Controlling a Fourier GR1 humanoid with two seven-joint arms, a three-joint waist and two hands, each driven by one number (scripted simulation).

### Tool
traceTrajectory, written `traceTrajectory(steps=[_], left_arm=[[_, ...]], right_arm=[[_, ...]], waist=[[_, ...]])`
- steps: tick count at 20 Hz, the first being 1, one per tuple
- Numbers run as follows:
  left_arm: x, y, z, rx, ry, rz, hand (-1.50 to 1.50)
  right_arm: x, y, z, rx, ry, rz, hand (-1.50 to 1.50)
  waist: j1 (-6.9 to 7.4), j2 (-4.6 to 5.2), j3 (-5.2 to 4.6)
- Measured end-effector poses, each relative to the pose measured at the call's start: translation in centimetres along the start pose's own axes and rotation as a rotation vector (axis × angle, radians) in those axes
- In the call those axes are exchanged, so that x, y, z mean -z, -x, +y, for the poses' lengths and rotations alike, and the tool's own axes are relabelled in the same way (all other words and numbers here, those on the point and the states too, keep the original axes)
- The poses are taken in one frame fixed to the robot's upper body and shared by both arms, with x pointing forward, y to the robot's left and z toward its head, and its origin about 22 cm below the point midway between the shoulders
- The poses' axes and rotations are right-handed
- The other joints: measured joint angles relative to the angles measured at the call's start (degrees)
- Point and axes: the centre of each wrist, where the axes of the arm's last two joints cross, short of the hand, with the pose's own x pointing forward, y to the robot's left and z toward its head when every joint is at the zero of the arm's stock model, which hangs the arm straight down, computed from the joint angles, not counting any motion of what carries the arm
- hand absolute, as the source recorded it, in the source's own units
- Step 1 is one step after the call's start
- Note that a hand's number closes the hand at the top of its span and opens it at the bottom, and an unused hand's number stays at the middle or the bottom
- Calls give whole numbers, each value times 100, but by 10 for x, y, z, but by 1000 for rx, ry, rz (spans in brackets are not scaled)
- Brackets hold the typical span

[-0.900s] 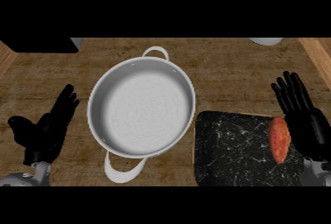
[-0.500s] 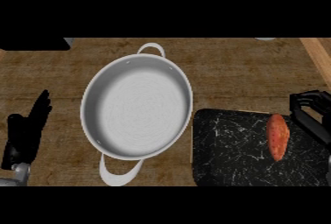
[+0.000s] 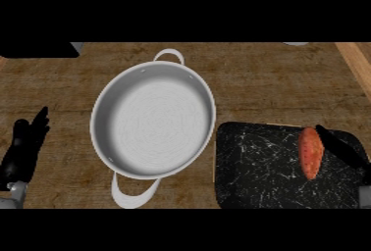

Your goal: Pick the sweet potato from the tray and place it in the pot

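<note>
An orange sweet potato (image 3: 310, 153) lies lengthwise on the right part of a black marbled tray (image 3: 261, 171) at the lower right. My right hand (image 3: 342, 148) comes in from the right edge; its straight dark fingers lie just beside the potato's upper right side, and I cannot tell if they touch it. A wide white pot (image 3: 152, 127) with two loop handles stands empty in the middle of the wooden counter, left of the tray. My left hand (image 3: 25, 149) rests open at the left edge, fingers pointing up, well apart from the pot.
A black object (image 3: 36, 49) sits at the top left corner. A pale wooden strip (image 3: 355, 61) runs along the top right. The tray's left edge lies close to the pot's rim.
My right hand has come down from the far right and now stretches its fingers alongside the sweet potato. My left hand has drifted toward the left edge. Pot and potato have not moved.
</note>
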Motion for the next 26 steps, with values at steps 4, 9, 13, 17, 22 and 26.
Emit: traceTrajectory(steps=[4,9,13,17,22,26], left_arm=[[3,-1,-2,6,-6,15,0],[7,-2,-1,17,-4,22,0],[9,-6,-2,17,6,20,0],[11,-13,-4,12,16,14,0],[12,-15,-4,18,18,11,0],[11,-11,-8,8,17,17,0]], right_arm=[[-5,-11,-9,-149,-73,52,-150],[-3,-33,-21,-361,-191,172,-150],[-2,-65,-26,-486,-319,255,-150],[-5,-89,-26,-525,-474,312,-150],[-3,-109,-23,-526,-583,349,-150],[1,-110,-23,-541,-616,381,-150]], waist=[[-23,-16,-14],[-5,-23,-19],[63,-22,-14],[124,-12,-1],[159,-8,9],[134,-12,12]])
